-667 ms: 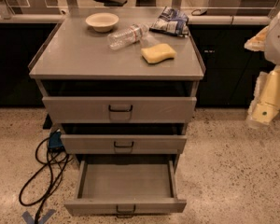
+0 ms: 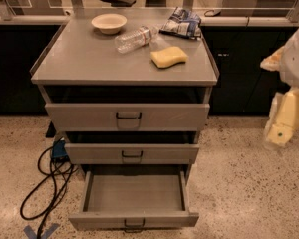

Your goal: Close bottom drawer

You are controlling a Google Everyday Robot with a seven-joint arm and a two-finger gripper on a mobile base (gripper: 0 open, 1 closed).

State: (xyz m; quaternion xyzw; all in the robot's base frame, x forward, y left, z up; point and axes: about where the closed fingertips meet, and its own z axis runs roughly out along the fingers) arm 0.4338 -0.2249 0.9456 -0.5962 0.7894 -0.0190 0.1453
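Observation:
The bottom drawer (image 2: pixel 133 218) of the grey metal cabinet (image 2: pixel 79 63) stands pulled far out, showing its empty tray, with a small dark wire handle (image 2: pixel 134 225) at the centre of its low front panel. The middle drawer (image 2: pixel 132 153) and the top drawer (image 2: pixel 127 116) sit only slightly out. My gripper (image 2: pixel 281 123) hangs at the right edge of the camera view, well to the right of the cabinet above middle-drawer height, touching nothing.
On the cabinet top lie a white bowl (image 2: pixel 108 22), a clear plastic bottle (image 2: pixel 135 38), a yellow sponge (image 2: pixel 169 57) and a blue snack bag (image 2: pixel 182 23). Black cables (image 2: pixel 47 183) and a blue box (image 2: pixel 58 149) lie on the floor to the left. A dark counter runs behind.
The view has not shifted, and the cabinet sits in the same place. My arm stays at the right edge. The drawers have not moved.

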